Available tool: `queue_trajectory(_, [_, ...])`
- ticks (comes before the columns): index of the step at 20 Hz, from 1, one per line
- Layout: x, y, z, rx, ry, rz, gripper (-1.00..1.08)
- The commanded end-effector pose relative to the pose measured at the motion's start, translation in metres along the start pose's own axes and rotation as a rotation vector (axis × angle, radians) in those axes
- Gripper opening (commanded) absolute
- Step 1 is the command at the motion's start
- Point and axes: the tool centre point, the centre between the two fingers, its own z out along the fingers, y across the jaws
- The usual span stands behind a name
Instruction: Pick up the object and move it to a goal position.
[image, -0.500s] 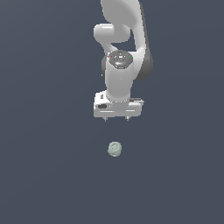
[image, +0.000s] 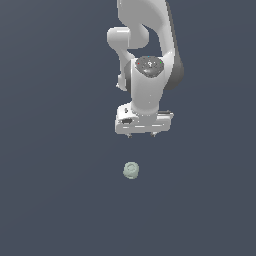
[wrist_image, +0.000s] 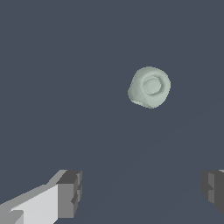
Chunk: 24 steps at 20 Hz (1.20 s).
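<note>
Now object (image: 131, 170) lies apart from wide-spread claw (image: 141, 135), untouched.

Object (image: 131, 170) pale sage-green, plain, lighter raised ring on face. Arm (image: 147, 60) glossy white, dark grey joint cap. Claw (image: 142, 135) white, grey pads (wrist_image: 69, 193). Desk (image: 50, 200) flat slate blue-grey.

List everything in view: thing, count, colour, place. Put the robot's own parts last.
object: one, pale sage-green, lying on the surface, apart from the gripper, not between its fingers; raised ring on its face shows in the wrist view.
surface: one, dark slate grey, fills the background.
arm: one, white, comes in from the exterior view's top.
gripper: one, white body with grey fingertips, open, holding nothing.
</note>
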Motion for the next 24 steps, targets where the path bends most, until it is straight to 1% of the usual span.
queue_trajectory(1, [-0.001, -0.005, -0.001, 0.003, -0.001, -0.005, 1.0])
queue_trajectory(6, [0.003, -0.002, 0.001, 0.002, 0.0, 0.009, 1.0])
queue_trajectory(11, [0.014, 0.003, 0.009, 0.003, 0.0, 0.051, 1.0])
queue_trajectory(16, [0.034, 0.012, 0.024, 0.003, 0.001, 0.124, 1.0])
queue_trajectory(24, [0.069, 0.032, 0.059, -0.003, 0.003, 0.275, 1.0])
